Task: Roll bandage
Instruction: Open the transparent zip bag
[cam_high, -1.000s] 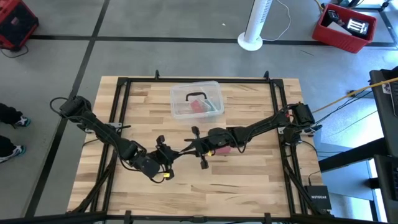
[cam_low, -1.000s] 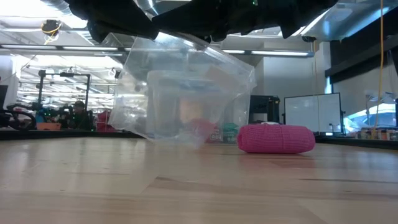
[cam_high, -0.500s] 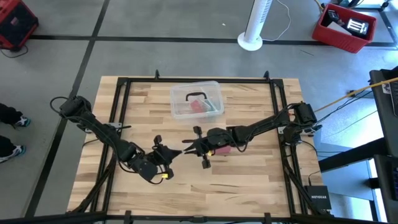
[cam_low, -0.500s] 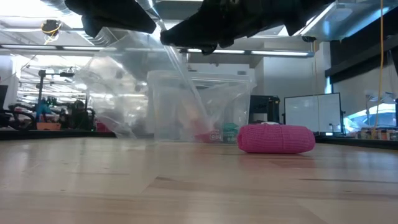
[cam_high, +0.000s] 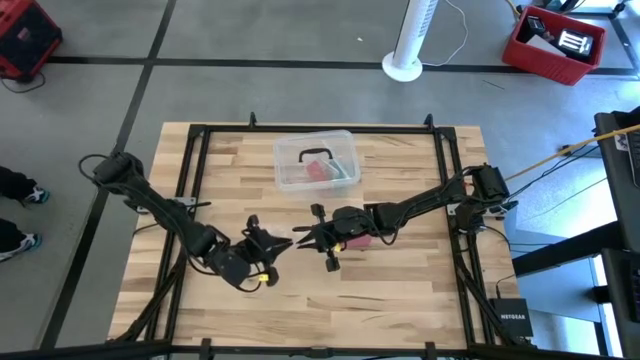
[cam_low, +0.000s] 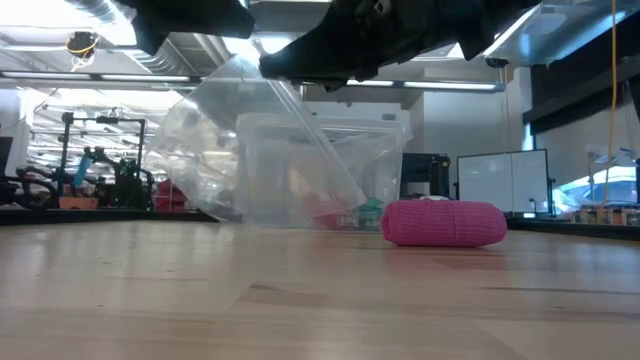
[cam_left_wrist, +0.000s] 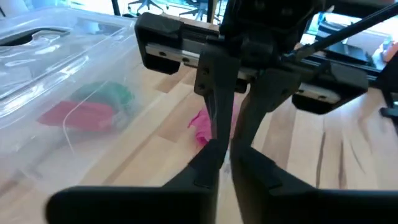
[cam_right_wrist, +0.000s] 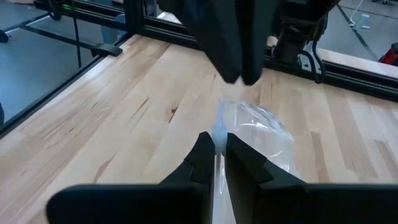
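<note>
The bandage (cam_low: 445, 222) is a small pink roll lying on its side on the table, right of the grippers; in the high view the bandage (cam_high: 357, 241) shows beneath my right arm. A crumpled clear plastic wrapper (cam_low: 250, 150) hangs from my right gripper above the table's middle. My left gripper (cam_high: 270, 241) and my right gripper (cam_high: 302, 237) face each other tip to tip, only the right one shut on the wrapper. No gripper touches the bandage. My left gripper holds nothing between its two fingers, coming about level from the table's left. The wrapper hangs below the fingers; whether its lower end touches the table I cannot tell. My right gripper pinches a thin edge of the wrapper (cam_right_wrist: 219, 127) between its two fingers, coming slightly downward from the table's right. The rest of the wrapper (cam_right_wrist: 258, 134) sags below and beyond the fingertips.
A clear plastic box (cam_high: 315, 160) with red and green contents stands behind the grippers toward the far edge. Black frame rails (cam_high: 195, 180) run along the table's sides. Bare wood lies at the near side (cam_high: 330, 310).
The wrapper has changed shape: it hung as a broad bag under both grippers and is now drawn out as a slanting sheet, with its lower bulk swung toward the table's left. The bandage has stayed in place.
</note>
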